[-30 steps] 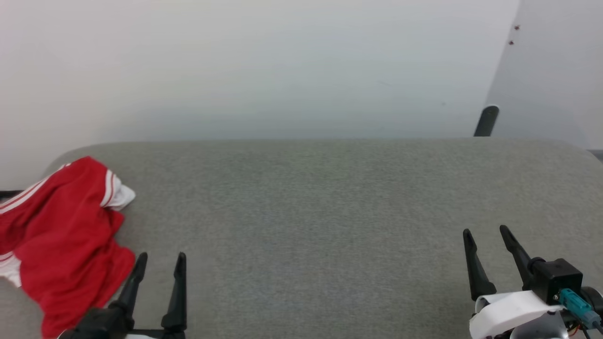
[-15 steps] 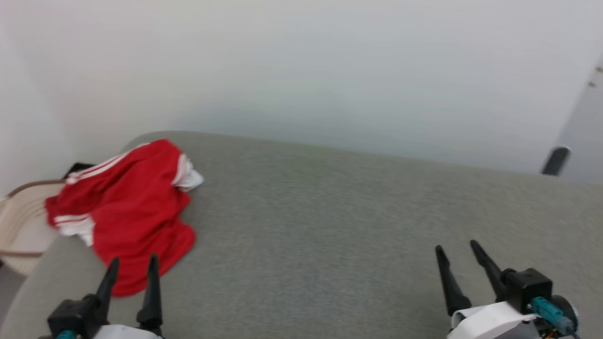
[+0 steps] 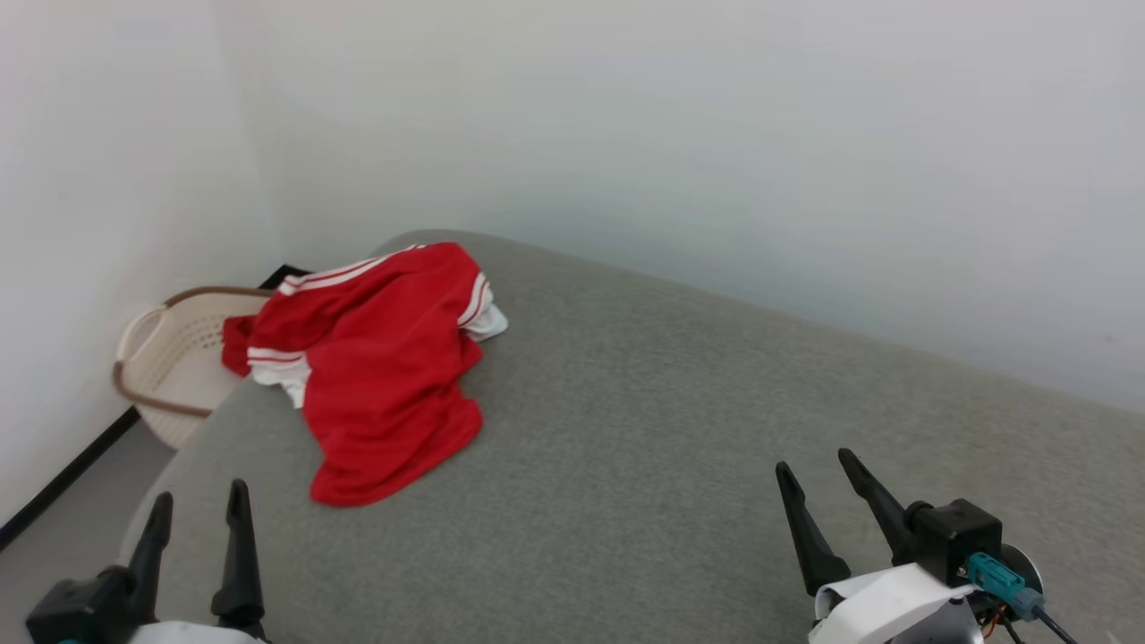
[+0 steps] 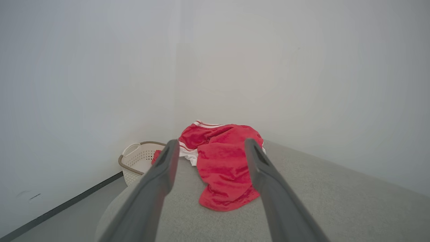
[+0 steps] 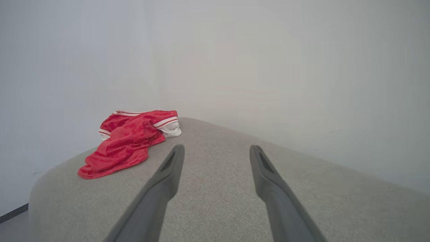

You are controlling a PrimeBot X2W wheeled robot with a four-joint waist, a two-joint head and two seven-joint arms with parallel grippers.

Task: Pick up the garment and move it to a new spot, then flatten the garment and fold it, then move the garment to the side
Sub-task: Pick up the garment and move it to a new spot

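**Head view:** you've got the red jersey-style garment (image 3: 385,367) with white sleeves and red-and-white striped trim lying crumpled at the far left corner of the grey fabric-covered padded worktop (image 3: 671,429). One edge of it hangs over the left side towards the cream perforated plastic basket (image 3: 174,353) with the brown rim, which sits on the floor in the corner of the white wall (image 3: 671,134). There's a small red bit of cloth at the basket's rim, and I can't tell if it's part of the shirt. The left end effector (image 3: 201,492) is at the lower left over the worktop's near left corner. Its fingers are spread apart with nothing between them, and it's clear of the garment. The right end effector (image 3: 812,461) is at the lower right, also spread and empty, well apart from the garment.

**Left wrist view:** the left end effector (image 4: 211,143) points straight at the garment (image 4: 225,174), and you see the cloth framed between the two grey fingers. The fingers are wide apart, with no contact and nothing gripped. The basket (image 4: 137,161) sits just left of the left finger, below the worktop (image 4: 336,208) edge. The garment's near hem lies flat on the fabric and the rest is bunched up behind it.

**Right wrist view:** the right end effector (image 5: 217,148) hangs over bare worktop (image 5: 218,201), fingers wide apart and empty. The garment (image 5: 131,141) is off to the upper left at the worktop's rounded corner. A white sleeve with striped trim is on its right side, nearest the fingers but well apart from them.
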